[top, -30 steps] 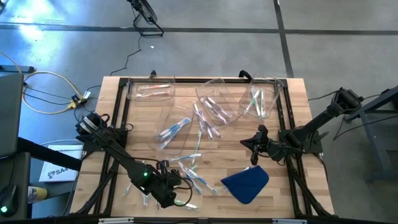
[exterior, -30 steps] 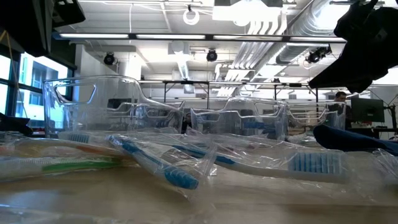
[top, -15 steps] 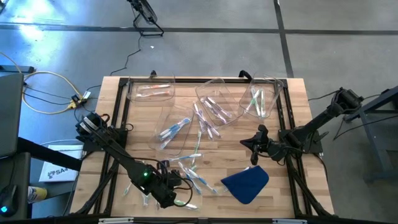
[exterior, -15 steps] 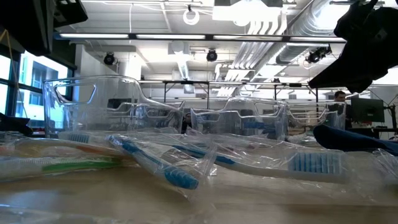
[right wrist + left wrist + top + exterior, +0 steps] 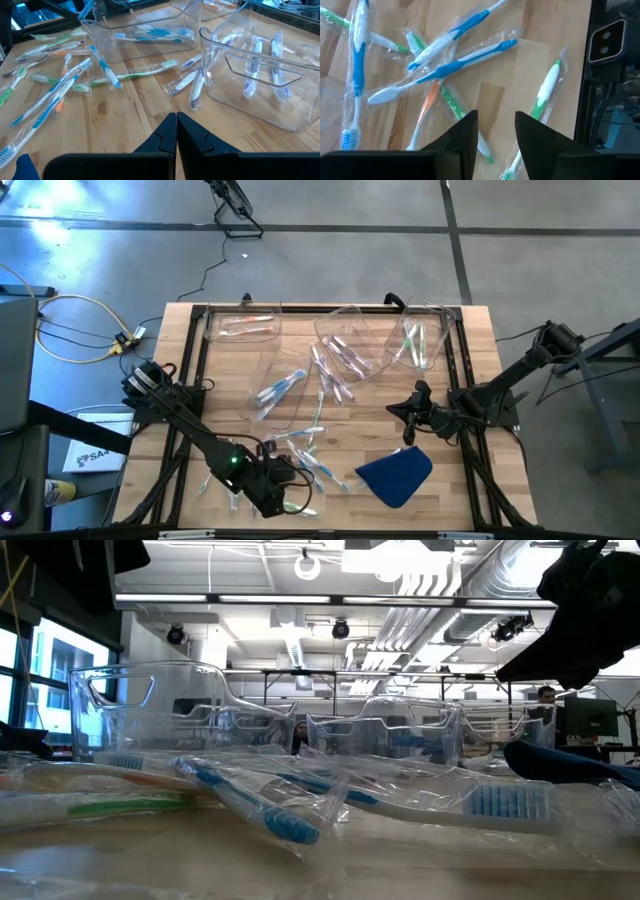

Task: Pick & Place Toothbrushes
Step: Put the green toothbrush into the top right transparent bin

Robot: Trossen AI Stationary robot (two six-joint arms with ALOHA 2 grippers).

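I see wrapped toothbrushes (image 5: 445, 67) with blue, green and orange handles, scattered on the table's (image 5: 480, 380) near-left part under my left gripper (image 5: 495, 135), fingers parted, empty. Right gripper (image 5: 176, 131) is pinched closed mid-table. Several brushes are cut off at the wrist view's edges.

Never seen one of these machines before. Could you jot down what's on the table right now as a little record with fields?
Table: wooden top
Loose toothbrushes: wrapped, scattered near the front
Clear bins: four, toward the back, toothbrushes inside
Blue cloth: front right
Left gripper: fingers apart, empty, above the loose pile
Right gripper: shut, empty, beside the cloth
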